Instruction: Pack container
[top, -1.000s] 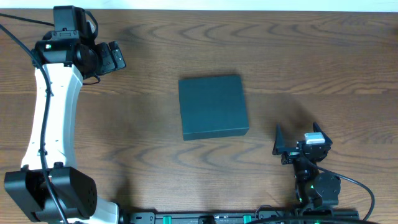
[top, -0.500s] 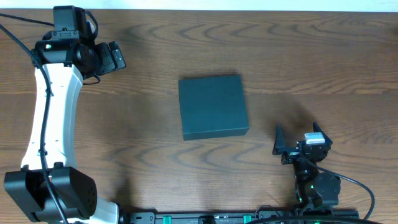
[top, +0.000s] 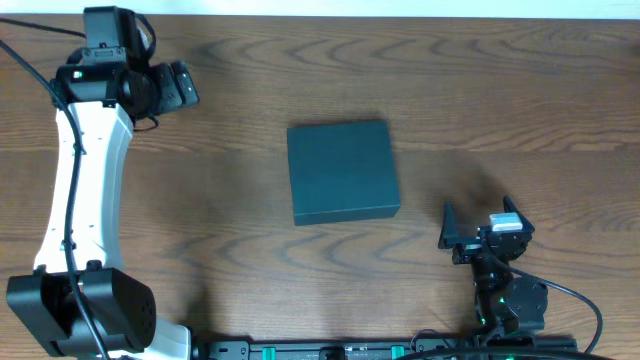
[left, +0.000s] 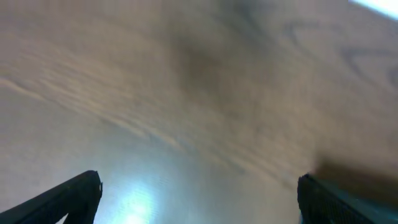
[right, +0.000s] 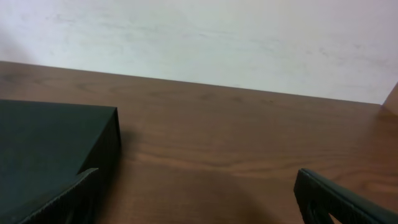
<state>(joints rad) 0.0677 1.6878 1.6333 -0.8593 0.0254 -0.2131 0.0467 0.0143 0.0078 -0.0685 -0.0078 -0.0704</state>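
The container (top: 342, 172) is a dark teal-green box lying flat at the middle of the wooden table with its lid down. Its far right corner fills the left of the right wrist view as the container (right: 50, 143). My left gripper (top: 190, 85) is open at the far left, well away from the box. The left wrist view is blurred and shows only bare wood between the left gripper's (left: 199, 199) spread fingers. My right gripper (top: 478, 208) is open near the front right, a short way right of the box. Nothing lies between the right gripper's (right: 199, 199) fingers.
The white left arm (top: 85, 180) runs along the table's left side. Both arm bases and a rail (top: 380, 350) sit at the front edge. A pale wall (right: 205, 37) rises behind the table's far edge.
The left gripper has shifted slightly toward the far edge. The box and the right arm have not moved.
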